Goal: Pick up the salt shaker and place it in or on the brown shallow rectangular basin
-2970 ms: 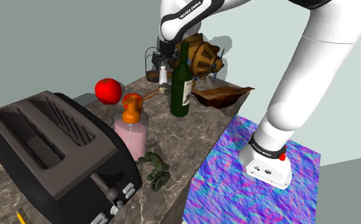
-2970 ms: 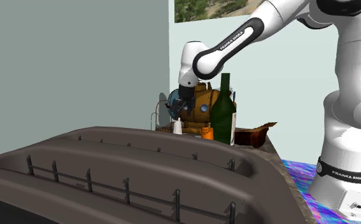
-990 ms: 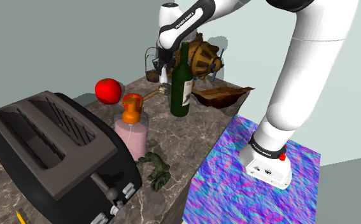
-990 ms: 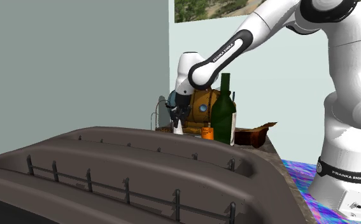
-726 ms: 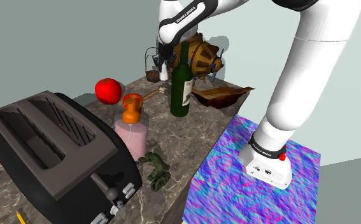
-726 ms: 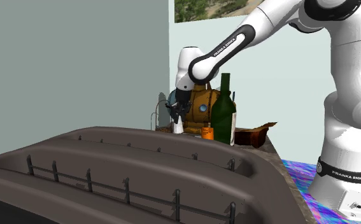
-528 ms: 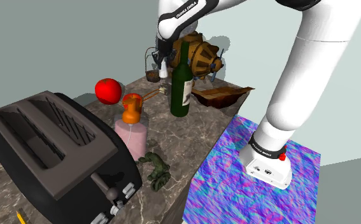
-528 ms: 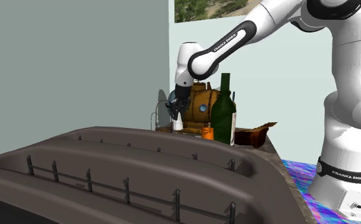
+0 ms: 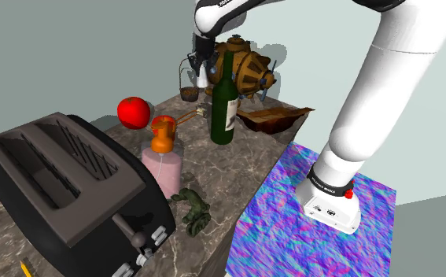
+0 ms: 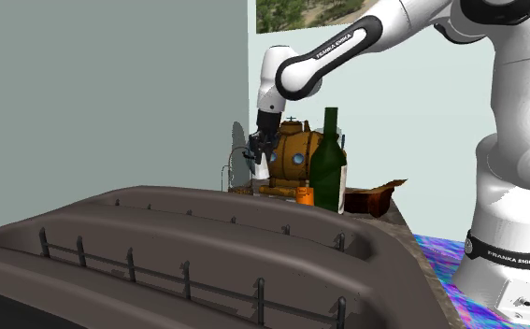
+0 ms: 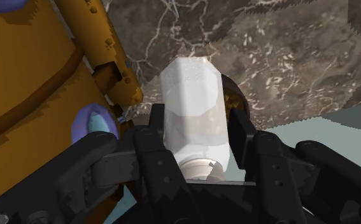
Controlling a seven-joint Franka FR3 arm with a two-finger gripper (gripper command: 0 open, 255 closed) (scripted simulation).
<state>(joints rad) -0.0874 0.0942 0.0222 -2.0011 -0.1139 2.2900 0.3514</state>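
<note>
The salt shaker (image 11: 193, 108) is a white faceted bottle clasped between my two black fingers (image 11: 155, 132). My gripper (image 9: 200, 71) is shut on the salt shaker (image 9: 204, 77) and holds it in the air above the far end of the marble counter (image 9: 213, 169), just beside a tall green wine bottle (image 9: 225, 102). In the second exterior view the gripper (image 10: 260, 157) and shaker (image 10: 263, 170) hang in front of a brown barrel-shaped ornament (image 10: 295, 154). The brown shallow basin (image 9: 270, 118) lies on the counter to the shoulder view's right of the bottle.
A brown barrel ornament (image 9: 248, 67) and a small wire basket (image 9: 189, 92) stand close by the gripper. Nearer are a red apple (image 9: 134, 112), a pink dispenser with an orange pump (image 9: 163, 161), a green crumpled thing (image 9: 192, 208) and a large black toaster (image 9: 64, 181).
The gripper came down onto the shaker on the counter, then rose with it; over the last second the shaker has gone steadily upward.
</note>
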